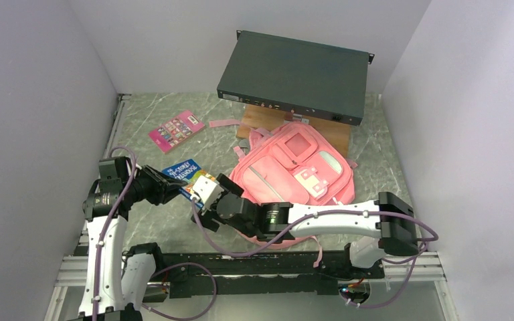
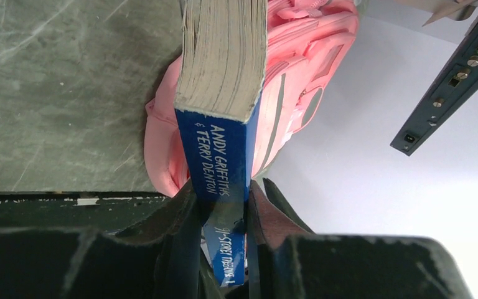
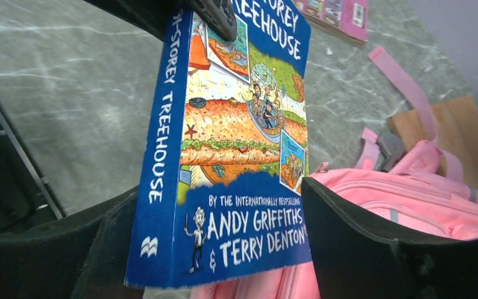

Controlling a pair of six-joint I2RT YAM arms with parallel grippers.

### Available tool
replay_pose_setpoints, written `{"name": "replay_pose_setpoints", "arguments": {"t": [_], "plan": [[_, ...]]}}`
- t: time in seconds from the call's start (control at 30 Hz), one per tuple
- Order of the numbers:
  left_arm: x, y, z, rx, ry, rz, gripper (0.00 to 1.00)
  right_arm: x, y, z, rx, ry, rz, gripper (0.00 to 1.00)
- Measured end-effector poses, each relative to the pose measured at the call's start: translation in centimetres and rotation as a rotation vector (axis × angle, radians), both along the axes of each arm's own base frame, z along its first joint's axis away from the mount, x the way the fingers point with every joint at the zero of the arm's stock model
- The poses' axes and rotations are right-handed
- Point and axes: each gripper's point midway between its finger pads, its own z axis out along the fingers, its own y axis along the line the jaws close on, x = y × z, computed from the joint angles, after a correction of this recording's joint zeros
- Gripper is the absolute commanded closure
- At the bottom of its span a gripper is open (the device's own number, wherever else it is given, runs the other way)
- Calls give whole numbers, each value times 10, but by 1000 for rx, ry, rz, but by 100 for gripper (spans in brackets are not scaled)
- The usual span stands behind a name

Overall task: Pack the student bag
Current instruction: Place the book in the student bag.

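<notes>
Lying student bag (image 1: 276,175), top far-left

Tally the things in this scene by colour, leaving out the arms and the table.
Pink: 2, the student bag and a flat pink booklet
Blue: 1, the paperback book
Dark grey: 1, the rack unit
Brown: 1, the wooden board
Total: 5

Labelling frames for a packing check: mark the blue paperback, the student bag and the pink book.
blue paperback (image 3: 236,212): right wrist view, front cover.
student bag (image 1: 278,175): top external view, front panel.
pink book (image 1: 176,130): top external view, cover middle.
</notes>
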Motion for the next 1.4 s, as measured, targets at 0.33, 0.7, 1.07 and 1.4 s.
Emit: {"name": "replay_pose_setpoints", "arguments": {"t": [0.33,0.7,1.07,1.4], "plan": [[-1,0,15,-23,-42,48,94,-1,11,-6,-21,-118,-32,100],[12,-20,71,-79,-384,-142,9,17,-31,22,45,-54,-81,100],[-3,-27,134,263,-948,-427,0,39,-133,72,313,381,-11,100],[-23,-69,105,210,-1093,-805,0,-34,-150,93,461,769,416,100]]}}
